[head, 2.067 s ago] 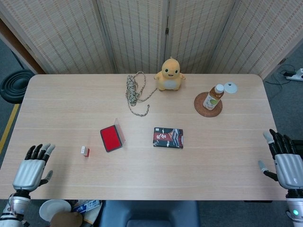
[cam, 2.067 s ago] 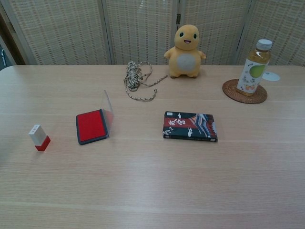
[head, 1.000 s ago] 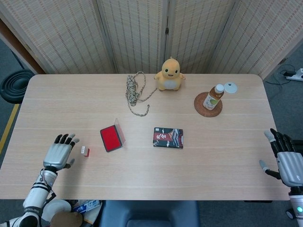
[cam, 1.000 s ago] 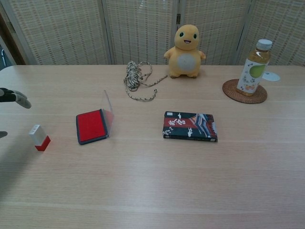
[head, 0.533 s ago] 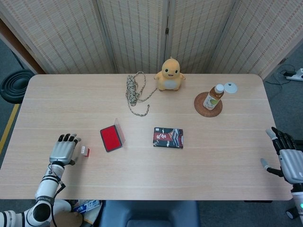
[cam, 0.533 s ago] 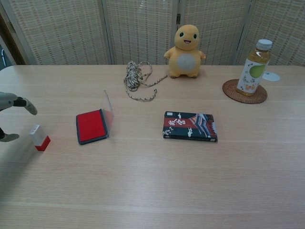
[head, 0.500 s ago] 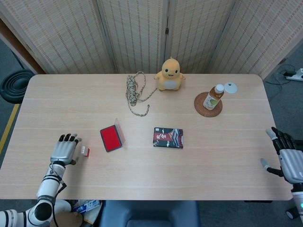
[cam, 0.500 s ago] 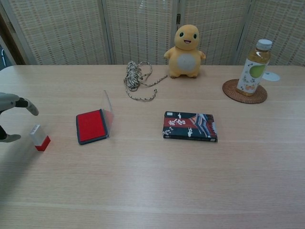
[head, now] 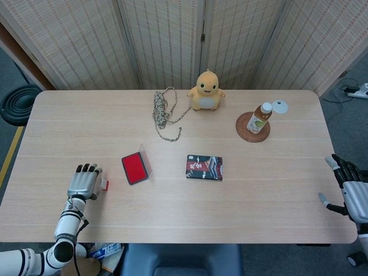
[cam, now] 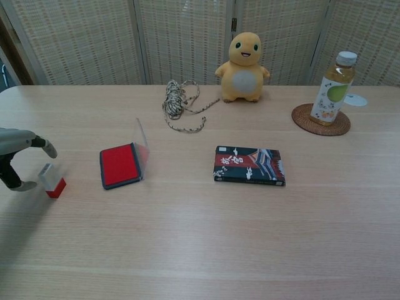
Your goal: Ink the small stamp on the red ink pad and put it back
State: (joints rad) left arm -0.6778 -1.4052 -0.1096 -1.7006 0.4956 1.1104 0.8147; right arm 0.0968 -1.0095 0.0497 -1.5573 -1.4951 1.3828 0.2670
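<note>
The small stamp, white with a red base, stands upright on the table at the left; in the head view only the stamp's right side shows past my fingers. My left hand is right at it, fingers apart: the thumb lies low at its left side and a finger arches just above and behind it, with no firm grip visible. The red ink pad lies open to the stamp's right, its clear lid raised. My right hand hovers open off the table's right edge.
A patterned dark box lies mid-table. At the back are a coiled rope, a yellow plush toy, and a tea bottle on a woven coaster, with a white cap beside it.
My left hand has come in from the table's left front edge to the stamp, and its thumb and finger now bracket it. The right hand has barely moved.
</note>
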